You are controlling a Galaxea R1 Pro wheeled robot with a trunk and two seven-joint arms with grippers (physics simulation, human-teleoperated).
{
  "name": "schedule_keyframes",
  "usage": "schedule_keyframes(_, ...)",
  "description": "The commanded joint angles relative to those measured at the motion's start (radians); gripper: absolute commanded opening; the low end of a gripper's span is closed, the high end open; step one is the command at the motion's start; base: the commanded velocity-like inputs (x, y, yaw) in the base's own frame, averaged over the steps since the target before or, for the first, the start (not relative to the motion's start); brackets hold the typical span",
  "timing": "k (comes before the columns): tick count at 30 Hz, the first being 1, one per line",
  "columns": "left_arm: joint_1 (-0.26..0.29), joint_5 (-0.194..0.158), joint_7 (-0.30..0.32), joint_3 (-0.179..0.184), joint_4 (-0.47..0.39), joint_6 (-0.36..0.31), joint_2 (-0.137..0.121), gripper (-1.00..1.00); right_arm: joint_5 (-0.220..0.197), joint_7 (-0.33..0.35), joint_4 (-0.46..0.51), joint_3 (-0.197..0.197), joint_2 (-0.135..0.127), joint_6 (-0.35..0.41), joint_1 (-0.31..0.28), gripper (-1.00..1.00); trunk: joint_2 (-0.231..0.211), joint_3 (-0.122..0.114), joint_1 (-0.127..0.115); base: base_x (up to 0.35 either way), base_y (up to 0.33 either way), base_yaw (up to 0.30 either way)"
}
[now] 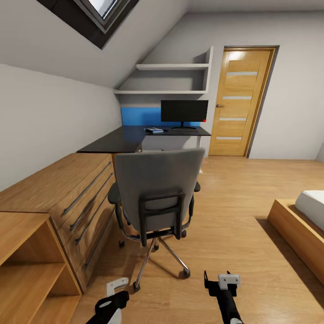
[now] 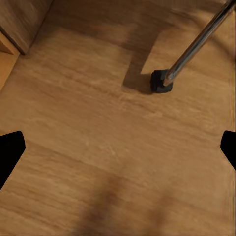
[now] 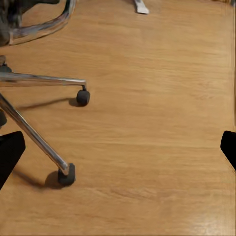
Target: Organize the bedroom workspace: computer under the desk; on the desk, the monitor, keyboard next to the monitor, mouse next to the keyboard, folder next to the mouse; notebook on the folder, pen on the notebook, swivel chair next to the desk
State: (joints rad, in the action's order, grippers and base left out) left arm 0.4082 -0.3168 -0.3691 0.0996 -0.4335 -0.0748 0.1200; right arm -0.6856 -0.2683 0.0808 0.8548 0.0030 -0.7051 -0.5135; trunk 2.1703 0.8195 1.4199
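Both claws hang spread and empty, low over the floor: left gripper (image 1: 112, 294), right gripper (image 1: 222, 283), arms tucked near the base. Just ahead stands the chair (image 1: 157, 198), its back to the robot, beside the oak drawers (image 1: 67, 198). Beyond, the desk (image 1: 121, 139) already bears the monitor (image 1: 184, 111) and something blue, perhaps the folder (image 1: 154, 130). Keyboard, mouse, notebook and pen are too small to tell, so most seems left.

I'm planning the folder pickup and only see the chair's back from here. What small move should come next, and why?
Probably roll around the swivel chair toward its seat side: its backrest faces the robot and hides the seat, and both the left gripper and right gripper hang low, open and empty.
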Motion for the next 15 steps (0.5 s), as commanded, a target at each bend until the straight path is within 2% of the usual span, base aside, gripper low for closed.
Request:
schedule_keyframes(1, 0.028, -0.006, -0.009, 0.008, -0.015, -0.041, -0.001, 1.0, -0.025, -0.011, 0.005, 0.008, -0.001, 0.023, -0.033, 1.0, 0.008, 0.004, 0.004, 0.0, 0.0, 0.0)
schedule_keyframes(4, 0.096, -0.008, -0.011, 0.008, -0.029, -0.085, -0.002, 1.0, -0.09, -0.011, 0.012, 0.007, -0.007, 0.132, -0.129, 1.0, 0.029, 0.014, 0.015, 0.0, 0.0, 0.0)
schedule_keyframes(7, 0.139, -0.009, -0.011, 0.008, -0.032, -0.099, -0.002, 1.0, -0.114, -0.01, 0.015, 0.007, -0.017, 0.206, -0.194, 1.0, 0.05, 0.023, 0.027, 0.0, 0.0, 0.0)
schedule_keyframes(8, 0.168, -0.009, -0.011, 0.007, -0.034, -0.11, -0.002, 1.0, -0.124, -0.01, 0.016, 0.007, -0.025, 0.251, -0.236, 1.0, 0.057, 0.026, 0.031, 0.0, 0.0, 0.0)
schedule_keyframes(12, 0.221, -0.011, -0.011, 0.005, -0.034, -0.142, -0.01, 1.0, -0.135, -0.01, 0.018, 0.007, -0.032, 0.323, -0.307, 1.0, 0.085, 0.039, 0.046, 0.0, 0.0, 0.0)
schedule_keyframes(15, 0.259, -0.012, -0.011, 0.003, -0.035, -0.166, -0.027, 1.0, -0.141, -0.009, 0.028, 0.007, -0.034, 0.417, -0.365, 1.0, 0.106, 0.048, 0.057, 0.0, 0.0, 0.0)
